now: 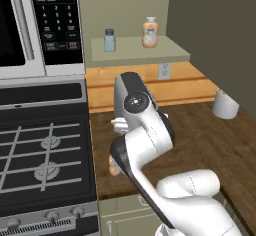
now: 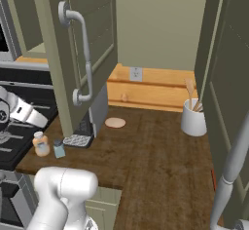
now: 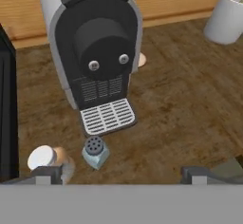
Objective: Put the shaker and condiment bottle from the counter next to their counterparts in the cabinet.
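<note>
Fingertips (image 3: 46, 174) dark and low in my hand view, one at left, one at right, standing wide apart with nothing between them; my claw (image 3: 121, 175) is open and holds nothing. Between the tips and a little farther out on the counter (image 3: 190, 109) stands the shaker (image 3: 95, 152), pale-blue glass, dark perforated cap facing me. Just to its left, close by my left tip, the condiment bottle (image 3: 46, 158), white cap up, orange-tan body partly cut off by that tip. The two are near each other but apart.

Just past the shaker: the ribbed drip tray of the coffee machine (image 3: 97, 47), grey body, black front. A small round tan disc (image 3: 142, 59) shows at the machine's right side, on the wood. Farther right, a white utensil holder (image 3: 226, 20) with wooden tools.

From the right base view, bottle and shaker sit side by side near the counter's front left corner, beside the drip tray, the open cabinet door (image 2: 80, 48) with its grey handle above them.

From the left base view, the cabinet (image 1: 140, 52) shelf carries the counterparts (image 1: 109, 40): a blue shaker at left, an orange bottle (image 1: 149, 32) at right, well apart. Microwave (image 1: 40, 25) and stove (image 1: 42, 155) lie left of the counter.
</note>
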